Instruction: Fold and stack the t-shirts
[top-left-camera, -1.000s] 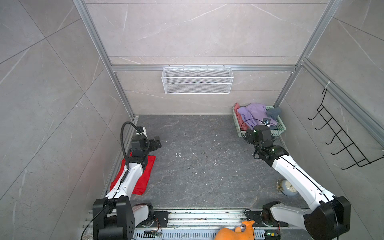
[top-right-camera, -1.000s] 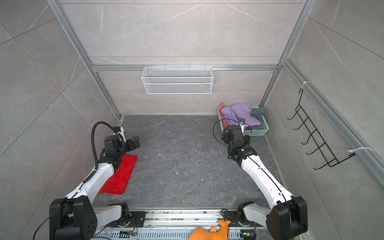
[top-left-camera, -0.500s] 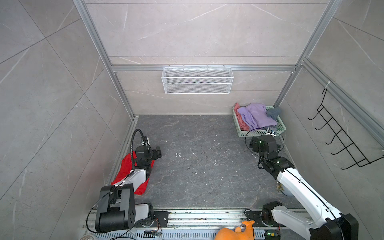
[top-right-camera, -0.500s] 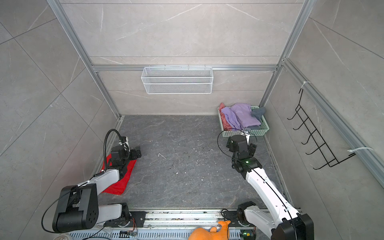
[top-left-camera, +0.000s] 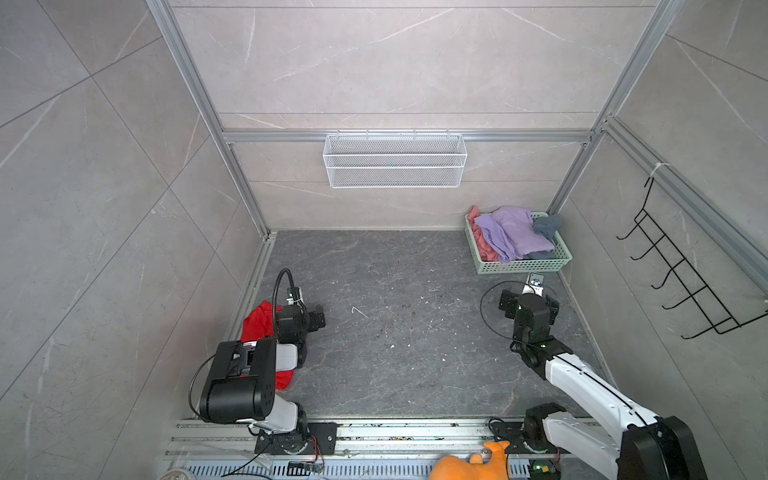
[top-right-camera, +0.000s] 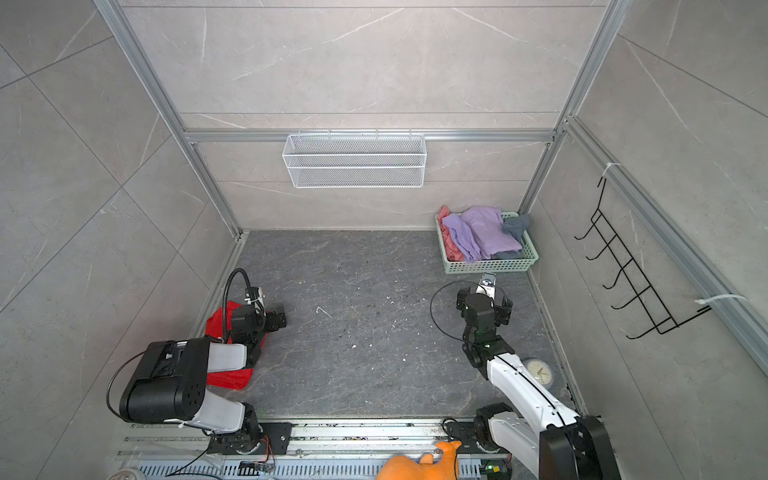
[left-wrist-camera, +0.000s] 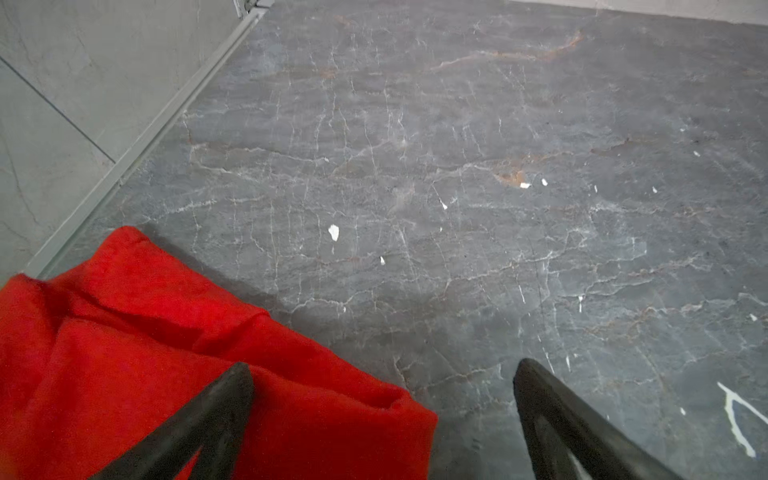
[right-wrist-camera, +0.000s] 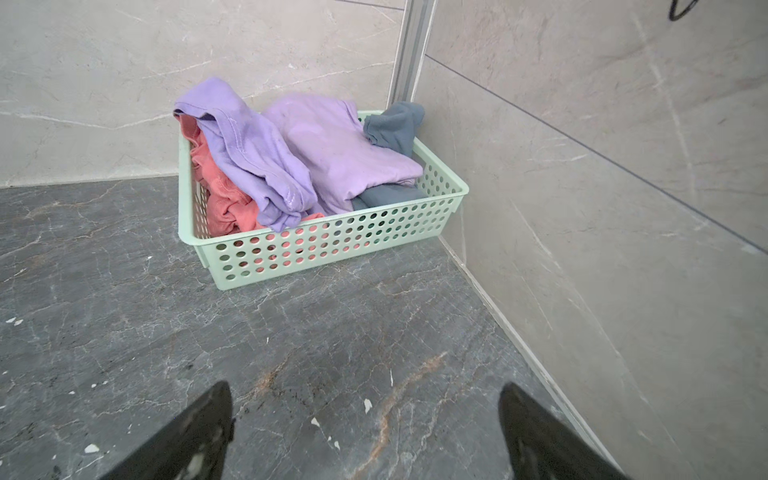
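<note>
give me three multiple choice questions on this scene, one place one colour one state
1. The red t-shirt lies: A) mid-floor, folded B) on the floor by the left wall C) lifted in the air
2. The basket is: A) mint green B) black C) orange
3. The right gripper has its jaws: A) shut on cloth B) shut, empty C) open, empty
Answers: B, red cloth lies along the left wall; A, its perforated walls are pale green; C, jaws stand wide apart over bare floor.
</note>
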